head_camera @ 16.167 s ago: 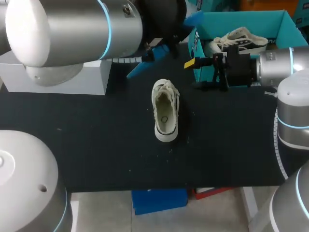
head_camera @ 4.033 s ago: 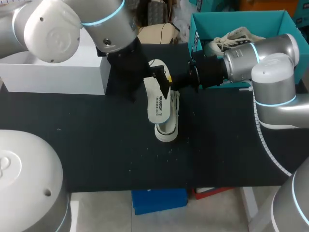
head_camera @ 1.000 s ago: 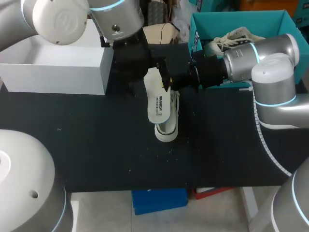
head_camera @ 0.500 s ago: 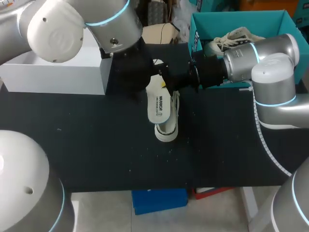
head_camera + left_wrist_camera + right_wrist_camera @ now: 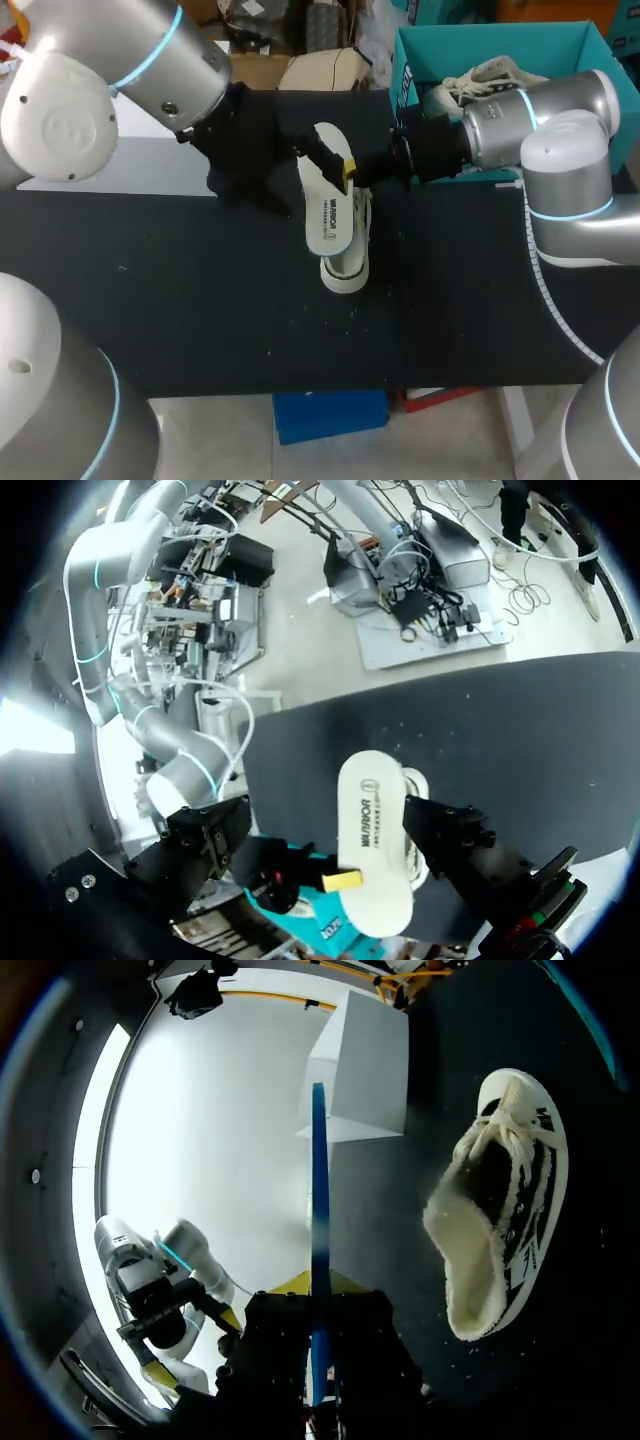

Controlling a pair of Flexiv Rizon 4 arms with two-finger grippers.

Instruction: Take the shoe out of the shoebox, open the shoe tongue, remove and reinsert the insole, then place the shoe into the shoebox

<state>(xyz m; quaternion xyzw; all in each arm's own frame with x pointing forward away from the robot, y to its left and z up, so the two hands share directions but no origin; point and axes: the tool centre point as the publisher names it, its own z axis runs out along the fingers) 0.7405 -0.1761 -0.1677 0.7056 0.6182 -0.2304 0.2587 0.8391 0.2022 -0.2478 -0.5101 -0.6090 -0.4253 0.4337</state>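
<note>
A white insole (image 5: pixel 326 205) hangs over the cream low-top shoe (image 5: pixel 345 268), which lies on the black table mat. My right gripper (image 5: pixel 358 170) is shut on the insole's edge. In the right wrist view the insole (image 5: pixel 318 1210) is edge-on between the right gripper's (image 5: pixel 318 1295) fingers, with the shoe (image 5: pixel 505 1200) beside it. My left gripper (image 5: pixel 312 152) is open at the insole's far end and holds nothing. In the left wrist view the insole (image 5: pixel 372 845) lies ahead, with a black finger (image 5: pixel 468 848) on each side of it.
The teal shoebox (image 5: pixel 410 70) stands at the back right with a second shoe (image 5: pixel 490 80) in it. A white box (image 5: pixel 110 165) sits at the back left, partly behind my left arm. A blue crate (image 5: pixel 330 415) shows below the table's front edge.
My left arm has swung out to the left and turned its wrist, with its gripper now open by the insole's far end. My right arm has moved and closed its gripper on the insole, which now hangs over the shoe; the shoe has not moved.
</note>
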